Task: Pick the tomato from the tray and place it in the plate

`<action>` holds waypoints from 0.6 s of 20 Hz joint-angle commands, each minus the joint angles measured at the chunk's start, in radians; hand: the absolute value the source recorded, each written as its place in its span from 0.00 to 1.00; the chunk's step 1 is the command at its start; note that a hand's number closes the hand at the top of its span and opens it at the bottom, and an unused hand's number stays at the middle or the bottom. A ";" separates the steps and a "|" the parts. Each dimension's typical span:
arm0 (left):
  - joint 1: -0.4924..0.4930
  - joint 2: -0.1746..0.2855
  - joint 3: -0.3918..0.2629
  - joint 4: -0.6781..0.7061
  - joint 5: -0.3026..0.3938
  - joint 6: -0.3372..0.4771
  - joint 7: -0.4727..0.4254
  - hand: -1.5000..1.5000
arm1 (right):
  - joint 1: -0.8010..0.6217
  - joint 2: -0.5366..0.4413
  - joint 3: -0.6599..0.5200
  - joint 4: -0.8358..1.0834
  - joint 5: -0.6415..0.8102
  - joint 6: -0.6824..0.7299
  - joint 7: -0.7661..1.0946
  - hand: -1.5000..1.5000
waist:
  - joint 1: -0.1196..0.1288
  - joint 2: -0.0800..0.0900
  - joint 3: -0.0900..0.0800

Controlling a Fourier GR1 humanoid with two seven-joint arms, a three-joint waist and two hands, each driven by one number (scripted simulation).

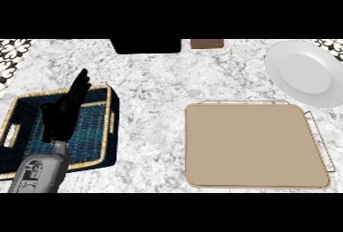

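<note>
Tomato: not visible anywhere; the tray's top shows only a plain tan surface, and nothing red lies on the counter (157,86) or in the plate.
Tray (254,145): flat, tan, with thin wire handles, at the counter's front right.
Plate (305,72): white and round, holding nothing, at the back right corner, just beyond the tray's far right corner and apart from it.
Left hand (64,113): resting over the blue woven basket (110,136) at the counter's left edge, fingers straight and pointing up, holding nothing.
Right hand: outside the view.
Other things: a dark box (146,45) and a small brown block (206,43) along the back edge.
Handling, judged from the task: a tomato should be light, smooth, rather soft and apt to roll.
Where to hold: best cupped round its widest part, thumb opposite the fingers, and set down gently in the plate's shallow middle.
</note>
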 commanded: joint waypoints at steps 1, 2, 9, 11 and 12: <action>0.017 -0.016 -0.021 -0.005 -0.002 -0.010 -0.024 0.50 | -0.023 -0.076 -0.144 0.125 -0.078 -0.100 -0.182 1.00 | 0.023 0.003 0.002; -0.048 0.010 0.009 0.016 0.016 -0.025 0.011 0.50 | -0.047 -0.092 -0.153 0.160 -0.085 -0.096 -0.233 1.00 | 0.026 0.003 -0.001; -0.017 -0.017 -0.034 0.002 -0.009 -0.026 -0.008 0.50 | -0.185 -0.124 -0.176 0.331 -0.133 -0.012 -0.476 1.00 | 0.067 0.004 -0.004; -0.071 -0.001 -0.009 0.023 0.009 -0.044 0.024 0.50 | -0.260 -0.156 -0.149 0.363 -0.121 0.068 -0.461 1.00 | 0.057 0.000 -0.007; -0.064 -0.024 -0.030 0.043 -0.019 -0.021 -0.011 0.50 | -0.301 -0.162 -0.137 0.397 -0.107 0.085 -0.435 1.00 | 0.066 0.004 -0.006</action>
